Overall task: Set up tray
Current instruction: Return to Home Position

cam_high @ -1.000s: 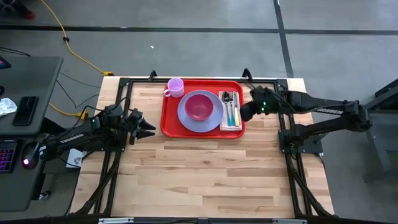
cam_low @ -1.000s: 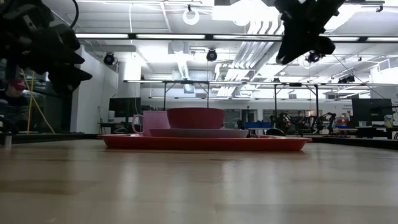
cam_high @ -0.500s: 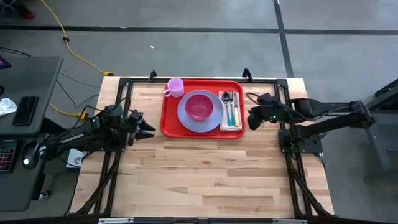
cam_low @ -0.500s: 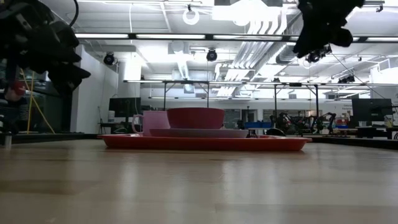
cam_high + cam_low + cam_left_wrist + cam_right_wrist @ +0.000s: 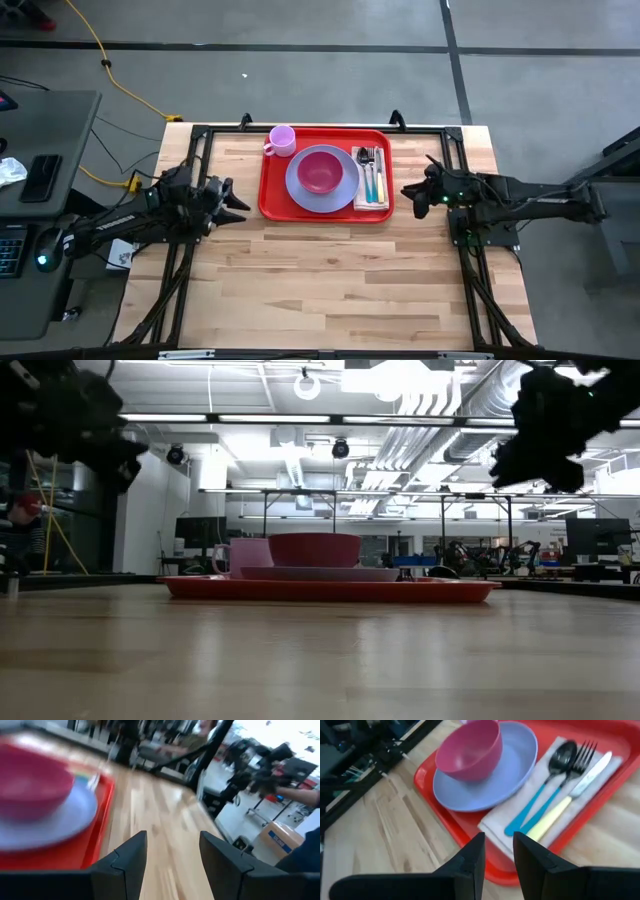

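The red tray (image 5: 270,205) lies at the middle of the surface's (image 5: 330,280) far edge. In it, a lavender plate (image 5: 298,185) holds a pink bowl (image 5: 320,172). A pink cup (image 5: 281,140) stands in the tray's far left corner. A napkin (image 5: 372,204) along its right side carries a spoon (image 5: 561,754), fork (image 5: 583,751) and knife (image 5: 592,772) side by side. The left gripper (image 5: 243,207) hovers just off the tray's left rim, fingers apart. The right gripper (image 5: 410,192) hangs near the right rim, fingers slightly apart.
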